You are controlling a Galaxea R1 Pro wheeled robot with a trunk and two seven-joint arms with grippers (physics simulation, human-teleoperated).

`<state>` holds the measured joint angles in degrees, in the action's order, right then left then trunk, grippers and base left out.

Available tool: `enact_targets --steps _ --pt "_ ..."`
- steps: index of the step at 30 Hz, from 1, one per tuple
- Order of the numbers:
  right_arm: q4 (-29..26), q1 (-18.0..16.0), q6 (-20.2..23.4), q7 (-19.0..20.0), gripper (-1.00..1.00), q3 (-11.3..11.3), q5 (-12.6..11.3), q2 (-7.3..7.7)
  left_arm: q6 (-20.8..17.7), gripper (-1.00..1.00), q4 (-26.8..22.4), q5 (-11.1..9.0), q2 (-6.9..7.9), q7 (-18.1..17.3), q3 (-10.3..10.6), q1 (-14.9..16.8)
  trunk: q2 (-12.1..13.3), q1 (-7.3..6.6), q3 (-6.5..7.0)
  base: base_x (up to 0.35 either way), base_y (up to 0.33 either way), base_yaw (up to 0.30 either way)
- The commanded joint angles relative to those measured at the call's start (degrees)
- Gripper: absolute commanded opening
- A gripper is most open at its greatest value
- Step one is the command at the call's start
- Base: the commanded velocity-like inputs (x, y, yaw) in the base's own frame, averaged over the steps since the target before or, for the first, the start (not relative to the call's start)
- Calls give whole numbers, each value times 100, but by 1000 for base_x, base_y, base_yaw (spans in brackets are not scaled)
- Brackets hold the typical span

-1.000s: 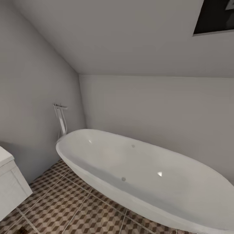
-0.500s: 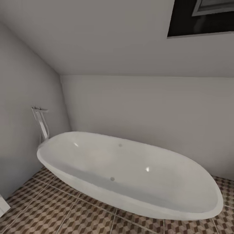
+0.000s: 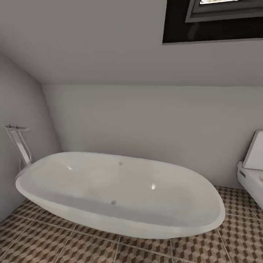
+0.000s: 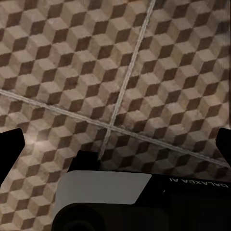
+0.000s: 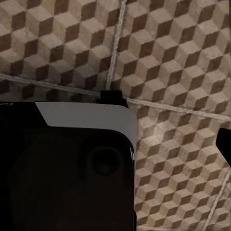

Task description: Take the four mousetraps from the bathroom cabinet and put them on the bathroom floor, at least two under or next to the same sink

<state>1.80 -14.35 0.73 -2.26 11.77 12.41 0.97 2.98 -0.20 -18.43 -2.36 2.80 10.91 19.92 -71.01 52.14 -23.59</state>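
Note:
The mousetraps, the cabinet and the bathroom sink are out of view. The bathroom floor (image 3: 91,250), with its brown and cream cube tiles, runs under the tub in the head view. In the left wrist view my left gripper (image 4: 115,144) hangs open over the same floor (image 4: 144,72), its dark fingertips (image 4: 10,144) far apart at the picture's edges and nothing between them. My right gripper (image 5: 115,144) also hangs over the floor (image 5: 183,57). One fingertip (image 5: 224,140) shows at the edge and nothing is held. A black and white part of my body (image 5: 62,168) covers the other side.
A large white oval bathtub (image 3: 117,190) stands against the back wall under a sloped ceiling. A chrome floor tap (image 3: 20,146) rises at its left end. A white toilet (image 3: 252,171) shows at the right edge. A dark roof window (image 3: 215,20) is overhead.
The head view has swung to the right: the tub and tap slid left in the picture, the white vanity corner left the view, and the toilet came in at the right.

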Motion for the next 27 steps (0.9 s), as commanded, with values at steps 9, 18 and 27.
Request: enact_targets --steps 9,18,27 --pt "13 21 -20 -20 100 44 60 -1 18 100 3 -46 -1 19 46 3 -4 0 -6 0 0 -296" --pt "13 27 -42 -20 100 44 60 0 18 100 3 -46 -1 19 48 1 -4 0 -6 0 0 -296" --pt "13 29 -45 -20 100 44 60 3 18 100 3 -46 -1 19 45 1 -4 0 -6 0 0 -296"
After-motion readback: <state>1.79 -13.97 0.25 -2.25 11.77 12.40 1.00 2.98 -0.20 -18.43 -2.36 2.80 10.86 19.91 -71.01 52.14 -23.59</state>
